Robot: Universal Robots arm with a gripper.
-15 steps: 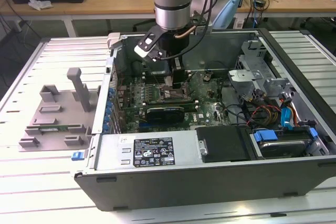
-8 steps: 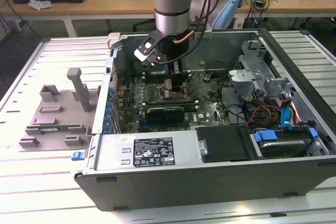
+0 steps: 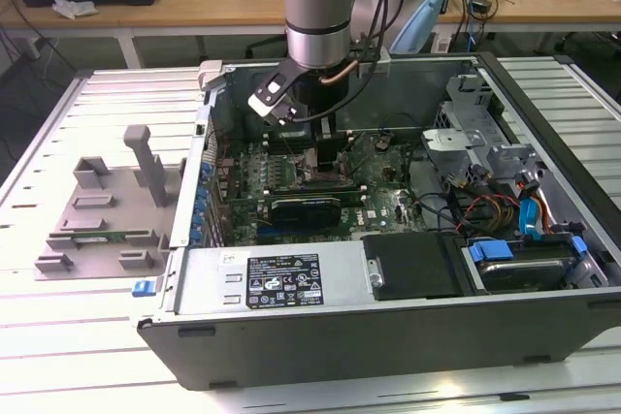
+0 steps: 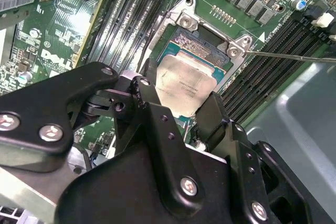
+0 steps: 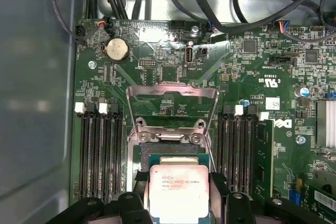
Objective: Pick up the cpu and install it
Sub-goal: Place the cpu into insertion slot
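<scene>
In both wrist views the cpu (image 4: pixel 181 82) (image 5: pixel 178 190), a flat square chip with a pale silver top, sits between the two black fingers of my gripper (image 4: pixel 178 97) (image 5: pixel 178 182). The fingers (image 4: pixel 144 95) press on two opposite edges of the chip. The chip lies level right over the open socket (image 5: pixel 173 153) on the green motherboard, whose metal load plate (image 5: pixel 171 103) is flipped up and back. I cannot tell whether the chip rests in the socket or hovers just above it. In the exterior view the arm's wrist (image 3: pixel 315 46) reaches down into the open computer case, above the socket (image 3: pixel 320 176).
Memory slots (image 5: pixel 100 150) flank the socket on both sides. A thin metal lever (image 4: pixel 294 56) juts out beside it. A grey fixture tray (image 3: pixel 97 210) lies outside the case on the exterior view's left. A power supply (image 3: pixel 291 278) and a drive bay (image 3: pixel 514 259) line the near case wall.
</scene>
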